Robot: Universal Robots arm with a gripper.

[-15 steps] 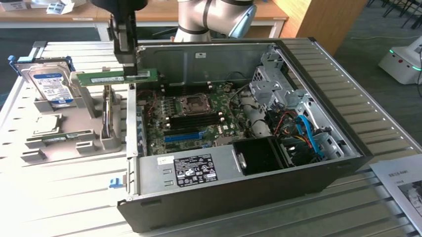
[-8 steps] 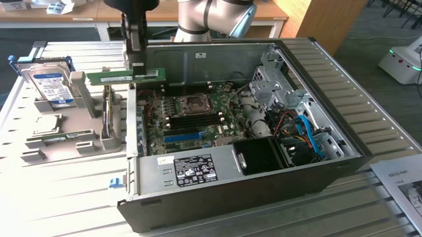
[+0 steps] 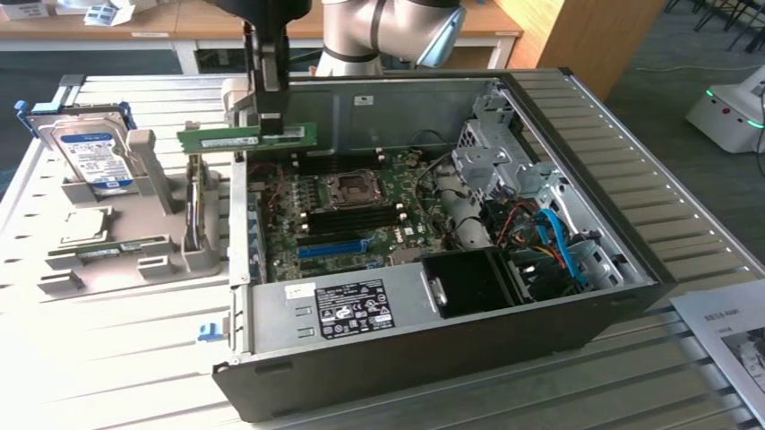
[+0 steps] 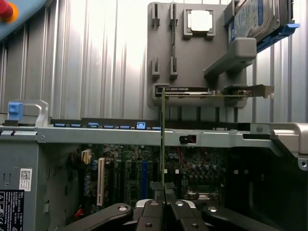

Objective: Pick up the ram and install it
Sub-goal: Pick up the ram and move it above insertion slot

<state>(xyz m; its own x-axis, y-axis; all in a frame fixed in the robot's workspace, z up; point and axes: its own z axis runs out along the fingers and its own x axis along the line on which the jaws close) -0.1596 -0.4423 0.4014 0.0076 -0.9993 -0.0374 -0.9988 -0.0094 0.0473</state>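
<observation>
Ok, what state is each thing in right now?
gripper: shut on the ram.
ram: held in the air over the case's wall, not installed.
computer case: lying on its side, open, motherboard exposed.
hard drive: standing upright in the grey holder.

The hand (image 3: 272,118) seemingly grips the ram (image 3: 227,138) level above the computer case's (image 3: 622,161) edge.
</observation>
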